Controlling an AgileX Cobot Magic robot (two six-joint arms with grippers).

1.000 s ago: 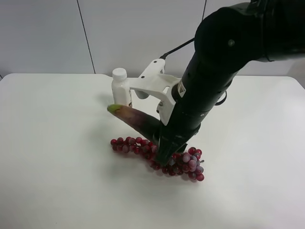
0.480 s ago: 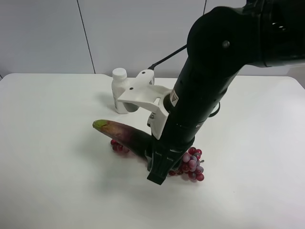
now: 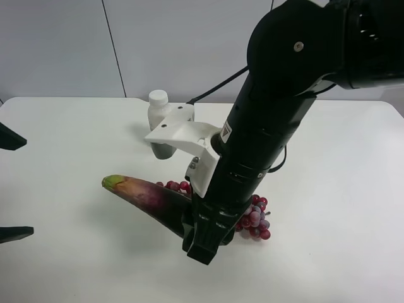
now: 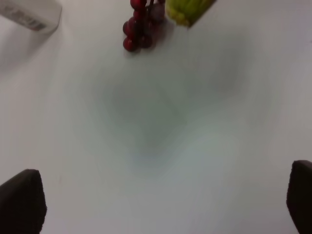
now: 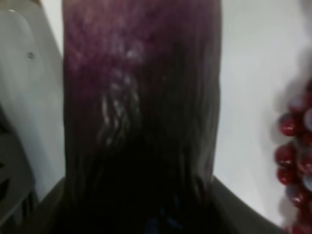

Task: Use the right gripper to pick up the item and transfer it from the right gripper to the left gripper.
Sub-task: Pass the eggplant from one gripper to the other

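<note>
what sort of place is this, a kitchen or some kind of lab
Probably a robot test lab, not a kitchen: a white table, plain panelled wall, and a black robot arm holding a toy eggplant beside grapes and a white bottle.

The eggplant runs from a yellow-green tip through mottled pinkish-purple to a purple that is nearly black. The grapes are deep red, a few frosted bluish-grey. The bottle and the table are white. The right hand is black and its camera mount white.
</note>
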